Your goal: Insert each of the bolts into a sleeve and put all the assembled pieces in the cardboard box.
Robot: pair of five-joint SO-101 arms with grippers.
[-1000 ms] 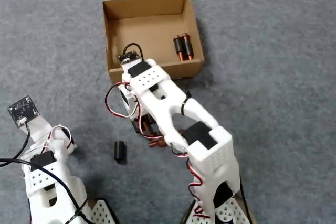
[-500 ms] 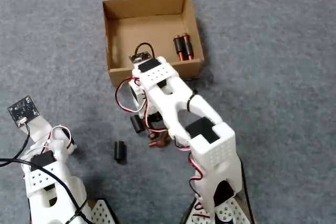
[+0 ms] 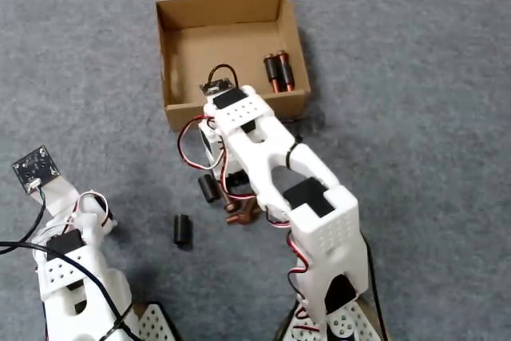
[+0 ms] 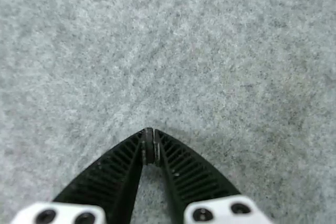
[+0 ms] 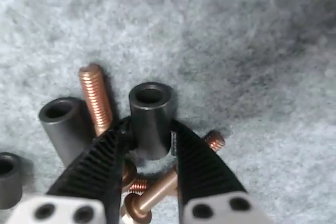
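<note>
My right gripper (image 5: pixel 150 132) is at a black sleeve (image 5: pixel 151 109), standing upright on the grey carpet. Beside it lie copper bolts: one with its thread showing (image 5: pixel 96 98), one with its head near the fingers (image 5: pixel 152 192), and a third (image 5: pixel 214 140) past the right finger. A second sleeve (image 5: pixel 63 124) stands beside them and a third (image 5: pixel 8 177) lies farther off. From above, the right arm (image 3: pixel 263 157) covers its gripper; a sleeve (image 3: pixel 208 188), the bolts (image 3: pixel 239 212) and another sleeve (image 3: pixel 183 230) lie by it. My left gripper (image 4: pixel 149 148) is shut on nothing over bare carpet.
The cardboard box (image 3: pixel 223 1) stands open just beyond the right arm, with two assembled pieces (image 3: pixel 279 72) lying at its right side. The left arm (image 3: pixel 76 269) rests at the near left corner. Grey carpet stretches free to the right and far left.
The right arm has shifted slightly right and toward the box, uncovering a black sleeve and the bolts beside it. The left arm has not moved.
</note>
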